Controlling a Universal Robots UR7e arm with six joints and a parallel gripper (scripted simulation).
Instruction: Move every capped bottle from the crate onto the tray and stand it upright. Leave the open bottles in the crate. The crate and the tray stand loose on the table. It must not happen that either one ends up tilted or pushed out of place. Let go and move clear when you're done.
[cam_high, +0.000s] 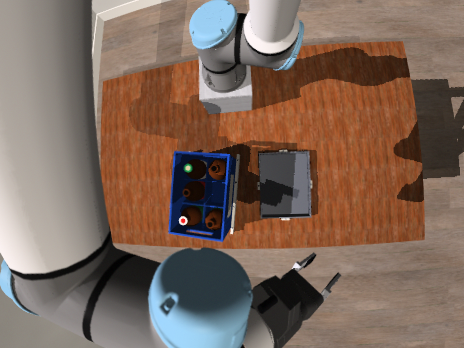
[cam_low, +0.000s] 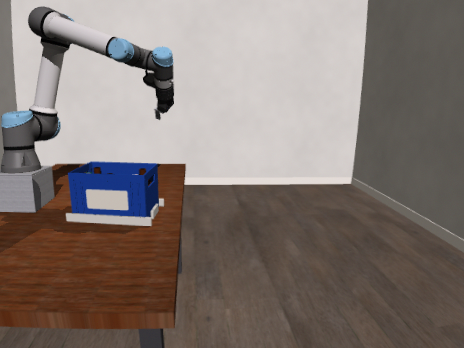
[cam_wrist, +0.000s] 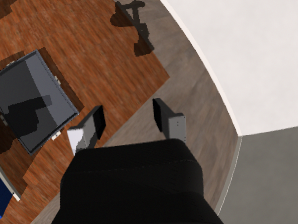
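A blue crate (cam_high: 202, 200) stands on the wooden table and also shows in the side view (cam_low: 114, 194). It holds several brown bottles. One has a green cap (cam_high: 188, 168) at the far left cell. One has a red cap (cam_high: 183, 220) at the near left cell. Three open bottles (cam_high: 216, 169) (cam_high: 189, 191) (cam_high: 214, 219) stand in other cells. The grey tray (cam_high: 285, 184) lies right of the crate and is empty; it also shows in the wrist view (cam_wrist: 29, 100). My gripper (cam_high: 316, 273) (cam_low: 160, 112) (cam_wrist: 128, 112) is open and empty, high above the table's front edge.
The robot base (cam_high: 226, 92) stands on a grey block at the back of the table. The arm's forearm and wrist (cam_high: 125, 295) fill the left and lower part of the overhead view. A white wall and dark floor lie beyond the table.
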